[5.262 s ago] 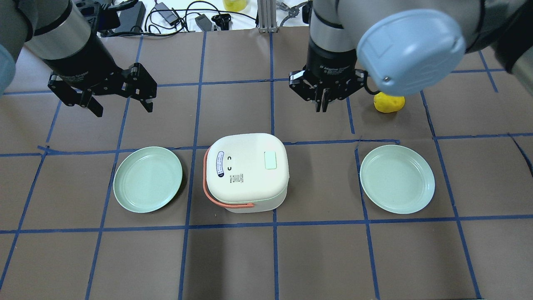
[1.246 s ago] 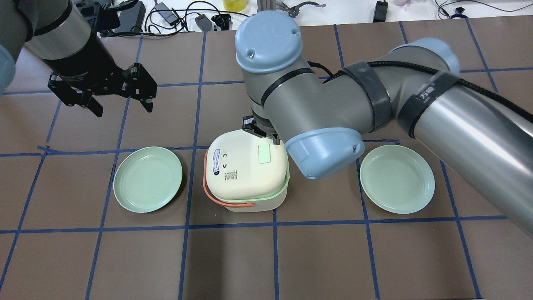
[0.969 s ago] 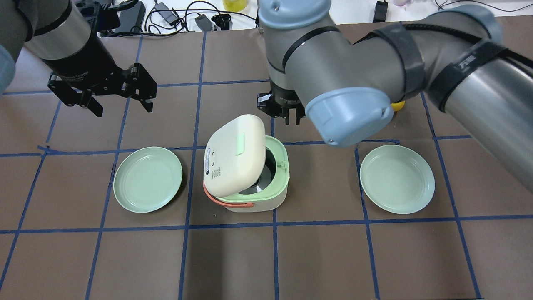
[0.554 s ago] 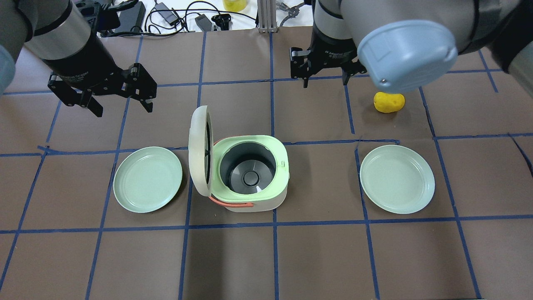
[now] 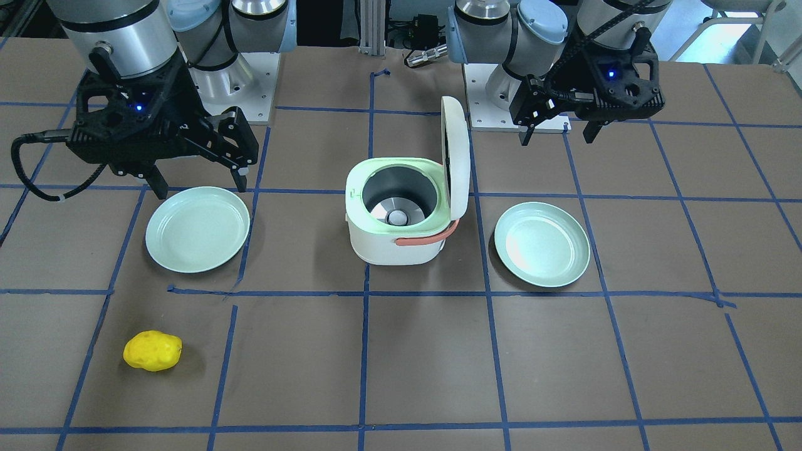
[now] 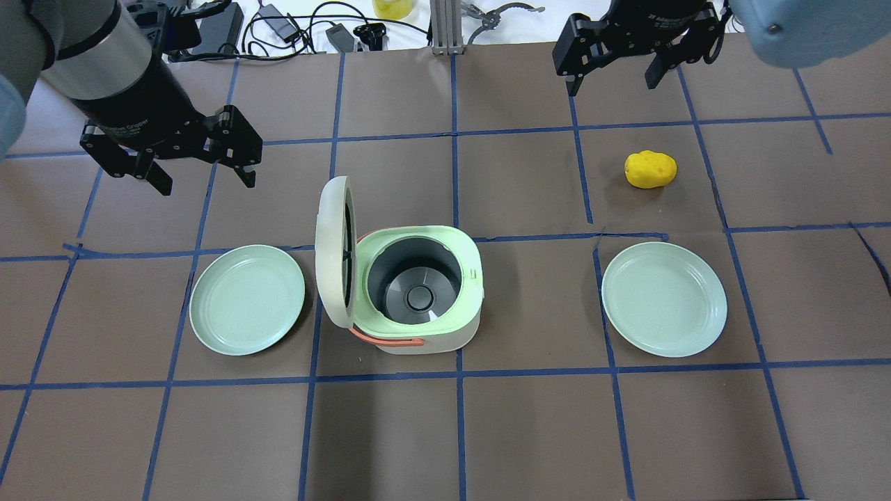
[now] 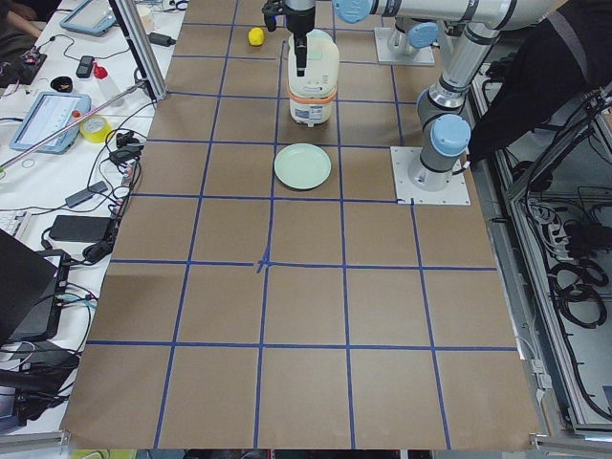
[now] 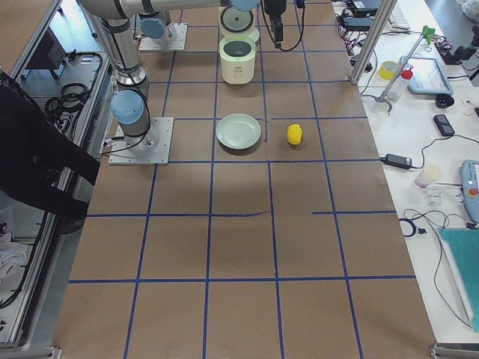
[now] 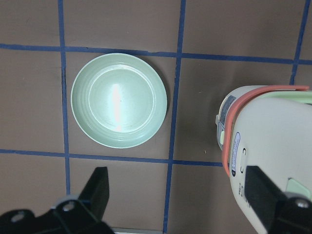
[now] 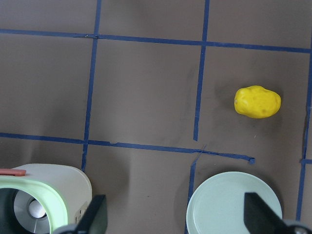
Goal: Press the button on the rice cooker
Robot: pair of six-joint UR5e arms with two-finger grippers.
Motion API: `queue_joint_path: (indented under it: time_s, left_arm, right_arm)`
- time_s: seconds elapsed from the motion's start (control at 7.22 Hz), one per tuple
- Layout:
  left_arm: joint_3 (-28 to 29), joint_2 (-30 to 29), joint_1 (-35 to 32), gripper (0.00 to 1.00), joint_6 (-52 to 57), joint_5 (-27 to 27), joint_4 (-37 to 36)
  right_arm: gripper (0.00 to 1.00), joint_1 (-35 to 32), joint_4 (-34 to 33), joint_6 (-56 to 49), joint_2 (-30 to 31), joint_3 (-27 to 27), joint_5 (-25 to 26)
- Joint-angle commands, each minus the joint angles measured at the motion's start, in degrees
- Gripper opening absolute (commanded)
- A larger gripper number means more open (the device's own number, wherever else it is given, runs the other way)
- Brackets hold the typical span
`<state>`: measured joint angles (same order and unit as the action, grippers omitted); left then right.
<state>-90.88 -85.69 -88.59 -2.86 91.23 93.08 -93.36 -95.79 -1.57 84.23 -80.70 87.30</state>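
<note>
As its lid [image 6: 333, 252] gapes, cream-and-green plastic rice cooker [image 6: 424, 332] looks light, tippy; press rim button [image 6: 472, 275] softly; left gripper [image 6: 205, 177], right gripper [image 6: 612, 83] spread wide, empty.

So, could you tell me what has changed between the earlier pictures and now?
The right gripper came down shut onto the rice cooker, then withdrew toward the far side and opened. The lid sprang up and now stands upright on the cooker's left. The left gripper, both plates and the yellow potato stayed put.

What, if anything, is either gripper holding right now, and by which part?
Nothing. The left gripper and right gripper both hang open and empty above the table, clear of the rice cooker.
</note>
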Motion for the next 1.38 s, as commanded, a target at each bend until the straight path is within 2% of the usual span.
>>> queue_joint_path:
  time_s: [0.0,0.14,0.55,0.69,1.25]
  left_arm:
    - [0.0,0.0,0.0,1.0,0.05,0.0,0.0]
    - [0.0,0.0,0.0,1.0,0.05,0.0,0.0]
    - [0.0,0.0,0.0,1.0,-0.04,0.0,0.0]
    - [0.0,0.0,0.0,1.0,0.05,0.0,0.0]
    - [0.0,0.0,0.0,1.0,0.05,0.0,0.0]
  right_arm:
    - [1.0,0.37,2.69,-0.36,0.67,1.68,4.59]
    - [1.0,0.37,4.89,-0.01,0.76,2.47,5.85]
    - [1.0,0.19,5.0,1.13,0.76,2.04,5.6]
    - [1.0,0.19,4.65,6.18,1.02,1.87,5.69]
    - [1.0,0.19,4.47,6.67,1.02,1.51,5.78]
